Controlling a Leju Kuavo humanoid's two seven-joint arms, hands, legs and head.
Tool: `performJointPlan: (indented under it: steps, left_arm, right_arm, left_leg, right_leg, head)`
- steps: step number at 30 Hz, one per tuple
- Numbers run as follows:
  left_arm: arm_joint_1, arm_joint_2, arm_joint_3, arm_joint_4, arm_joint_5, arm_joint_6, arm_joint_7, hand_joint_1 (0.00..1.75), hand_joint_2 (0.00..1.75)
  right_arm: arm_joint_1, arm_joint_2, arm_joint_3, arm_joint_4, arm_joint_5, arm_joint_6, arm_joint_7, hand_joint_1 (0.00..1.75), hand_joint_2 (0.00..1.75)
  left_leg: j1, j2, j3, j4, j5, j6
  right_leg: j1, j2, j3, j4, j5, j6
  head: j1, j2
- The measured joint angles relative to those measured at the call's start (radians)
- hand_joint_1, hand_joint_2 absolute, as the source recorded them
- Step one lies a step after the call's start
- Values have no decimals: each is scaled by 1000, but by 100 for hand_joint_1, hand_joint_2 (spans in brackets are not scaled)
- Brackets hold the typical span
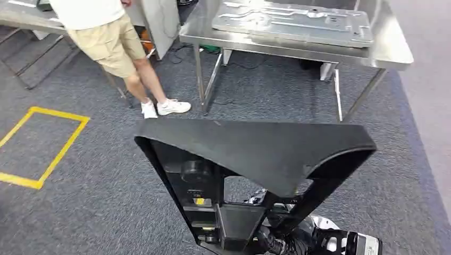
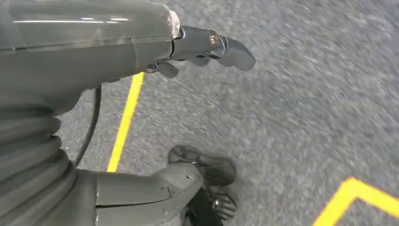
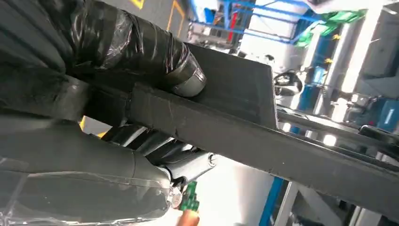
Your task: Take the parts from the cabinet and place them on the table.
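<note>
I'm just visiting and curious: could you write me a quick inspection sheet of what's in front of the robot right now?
Surface: steel table ahead across grey carpet.
Job's things: large black triangular part carried in front of the robot; flat grey panel lies on the table.
Clutter: nothing seen.
Hands: right hand grips the black part; left hand holds nothing, fingers over the floor.
Cables: dark cables on the floor under the table.
Surroundings: person standing left of the table; yellow tape on the carpet.
</note>
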Motion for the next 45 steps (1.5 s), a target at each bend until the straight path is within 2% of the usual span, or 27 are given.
performJointPlan:
  steps: [1,2,5,6,7,9,11,13,14,15,16,20,22,23,24,26,27,28,30,31,32,36,38,41,42,43,45]
  left_arm:
    - [0,4,2,0,0,-1,0,0,175]
    - [1,3,6,0,1,-3,-1,0,175]
    - [0,7,14,0,2,-6,-6,0,175]
    - [-4,4,15,0,2,-7,-7,0,175]
    - [-7,0,15,0,2,-10,-8,0,175]
    - [-4,0,16,0,3,-13,-9,0,175]
    - [2,-3,18,0,7,-21,-8,0,175]
    - [0,-6,23,0,17,-32,-4,0,175]
    - [-2,-7,25,0,21,-36,-3,0,175]
    - [-4,-8,29,0,23,-41,-1,0,175]
    - [-5,-8,32,0,23,-45,-1,0,175]
    - [-6,-8,39,0,26,-53,0,0,175]
    - [-7,-8,40,0,29,-57,0,0,175]
    - [-7,-8,40,0,29,-58,-1,0,175]
    - [-6,-8,42,0,30,-60,-1,0,175]
    - [-4,-8,46,0,32,-62,-1,0,175]
    - [-1,-8,46,0,32,-63,-1,0,175]
    - [0,-8,47,0,32,-65,-1,0,175]
    - [-1,-8,47,0,32,-66,-1,0,175]
    - [-1,-8,48,0,33,-68,-3,0,175]
    - [-2,-8,49,0,33,-69,-4,0,175]
    - [-1,-8,56,0,33,-71,-8,0,175]
    - [-3,-9,59,0,32,-71,-8,0,175]
    - [-2,-9,62,0,32,-71,-9,0,175]
    - [-2,-9,63,0,32,-71,-9,0,175]
    - [-2,-9,63,0,31,-71,-9,0,175]
    - [-1,-10,63,0,29,-71,-9,0,175]
  right_arm:
    - [1,0,0,1,0,2,-1,175,175]
    - [1,-1,0,2,0,3,-2,175,175]
    - [10,-3,0,2,1,3,-5,175,175]
    - [10,-5,0,2,2,4,-5,175,175]
    - [12,-6,0,1,2,4,-6,175,175]
    - [8,-10,0,0,4,5,-7,175,175]
    - [13,-12,0,3,14,2,-8,175,175]
    - [16,-17,-1,5,37,-3,-13,175,175]
    - [18,-19,-2,5,42,-4,-15,175,175]
    - [19,-23,-4,5,46,-3,-19,175,175]
    - [19,-24,-5,5,48,-2,-20,175,175]
    - [23,-29,-8,5,52,1,-26,175,175]
    - [24,-29,-9,4,54,2,-28,175,175]
    - [23,-30,-9,4,54,4,-30,175,175]
    - [25,-30,-9,5,54,4,-32,175,175]
    - [30,-30,-9,5,54,5,-33,175,175]
    - [32,-30,-9,5,55,5,-33,175,175]
    - [33,-31,-9,5,55,5,-33,175,175]
    - [36,-31,-9,5,55,5,-33,175,175]
    - [36,-31,-9,5,56,5,-35,175,175]
    - [37,-31,-9,5,56,5,-35,175,175]
    - [43,-31,-10,5,63,5,-37,175,175]
    - [45,-32,-11,3,65,5,-37,175,175]
    - [48,-34,-13,1,68,4,-38,175,175]
    - [50,-34,-13,1,69,3,-38,175,175]
    - [52,-34,-13,1,70,2,-38,175,175]
    - [53,-34,-13,1,72,0,-38,175,175]
  left_leg:
    - [-8,-58,25,-81,33,25]
    - [-6,-66,37,-97,29,32]
    - [-14,-39,42,-105,28,31]
    - [4,-24,52,-129,38,29]
    - [2,-12,60,-137,40,27]
    - [2,12,63,-139,37,30]
    - [3,32,65,-137,30,26]
    - [7,49,70,-134,24,19]
    - [9,52,73,-131,20,15]
    - [12,55,78,-125,12,10]
    - [12,57,82,-121,7,4]
    - [8,60,80,-117,0,-20]
    - [15,52,78,-102,-19,-32]
    - [15,43,64,-66,-45,-34]
    - [17,34,14,36,-98,-38]
    - [17,31,-69,198,-158,-42]
    - [17,31,-94,238,-156,-42]
    - [17,31,-90,217,-127,-41]
    - [17,30,-35,88,-45,-37]
    - [17,29,23,-38,16,-32]
    - [15,22,44,-79,4,-27]
    - [5,23,42,-93,5,-6]
    - [17,27,54,-107,16,9]
    - [14,31,56,-107,12,20]
    - [13,31,57,-107,10,20]
    - [12,31,60,-107,7,20]
    - [12,30,71,-107,0,17]
  right_leg:
    - [-8,10,2,-3,-1,-2]
    - [0,23,-2,-1,-3,4]
    - [-15,58,-9,-5,1,20]
    - [-6,65,-7,-2,-3,27]
    - [-1,8,-14,20,-20,32]
    - [-10,-59,-83,156,-98,44]
    - [-25,-75,-163,301,-153,57]
    - [-38,-81,-161,283,-109,71]
    - [-43,-84,-130,221,-68,75]
    - [-48,-89,-66,102,-9,79]
    - [-50,-99,-21,16,16,79]
    - [-37,-93,-23,8,2,56]
    - [-46,-90,-16,-1,7,41]
    - [-46,-91,-16,-1,5,34]
    - [-44,-90,-16,0,4,30]
    - [-41,-87,-18,2,2,27]
    - [-40,-84,-18,4,1,25]
    - [-39,-81,-17,7,-2,26]
    - [-40,-76,-9,9,-6,28]
    - [-42,-73,-3,9,-11,34]
    - [-40,-72,-3,10,-14,38]
    - [-38,-68,-1,-3,-10,62]
    - [-40,-72,-6,22,-25,71]
    - [-38,-77,-131,259,-139,76]
    - [-38,-77,-167,317,-149,76]
    - [-38,-78,-178,323,-134,76]
    - [-38,-80,-132,214,-53,71]
  head:
    - [0,0]
    - [0,0]
    - [-1,0]
    - [-2,0]
    - [0,0]
    - [0,0]
    - [0,0]
    - [-1,0]
    - [-1,0]
    - [-1,0]
    - [0,0]
    - [-1,0]
    - [-1,0]
    - [-1,0]
    - [-2,0]
    - [-1,0]
    - [-2,0]
    - [-1,0]
    - [-1,0]
    - [-2,0]
    - [-1,0]
    - [-1,0]
    - [-1,0]
    - [-1,0]
    - [0,0]
    - [-1,0]
    - [-1,0]
